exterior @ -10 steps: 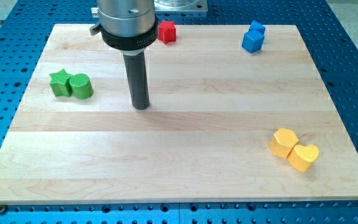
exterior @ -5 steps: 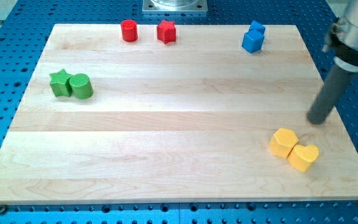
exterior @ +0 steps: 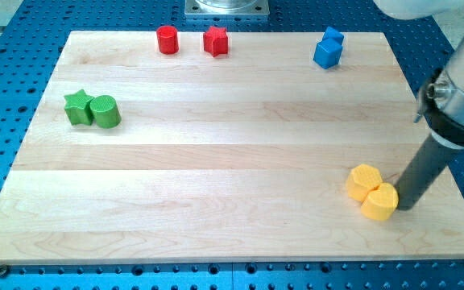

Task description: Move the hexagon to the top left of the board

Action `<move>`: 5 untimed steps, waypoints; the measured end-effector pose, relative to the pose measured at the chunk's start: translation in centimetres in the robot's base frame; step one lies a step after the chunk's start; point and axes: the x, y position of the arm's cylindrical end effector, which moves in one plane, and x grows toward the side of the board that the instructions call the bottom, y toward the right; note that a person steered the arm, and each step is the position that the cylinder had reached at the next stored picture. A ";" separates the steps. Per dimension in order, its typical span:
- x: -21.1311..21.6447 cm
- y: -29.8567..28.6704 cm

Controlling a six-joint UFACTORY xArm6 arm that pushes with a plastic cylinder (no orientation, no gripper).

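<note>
Tip [exterior: 405,207] down near the lower right of the pale wooden board [exterior: 232,161], touching the right side of the yellow heart block [exterior: 379,201]. Yellow hexagon block [exterior: 364,180] touching that heart on its upper left, well apart from the top left corner. No gripper or jaws, only a dark rod. Green star block [exterior: 76,107] against green cylinder [exterior: 105,111] at left. Red cylinder [exterior: 167,39], red star-like block [exterior: 215,40] and blue blocks [exterior: 329,48] along the top edge.

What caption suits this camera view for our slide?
My tip presses against the yellow heart beside the yellow hexagon at the board's lower right.
</note>
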 end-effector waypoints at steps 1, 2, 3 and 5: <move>-0.2 -4.9; -6.7 -5.2; -12.3 -5.3; -15.7 -13.8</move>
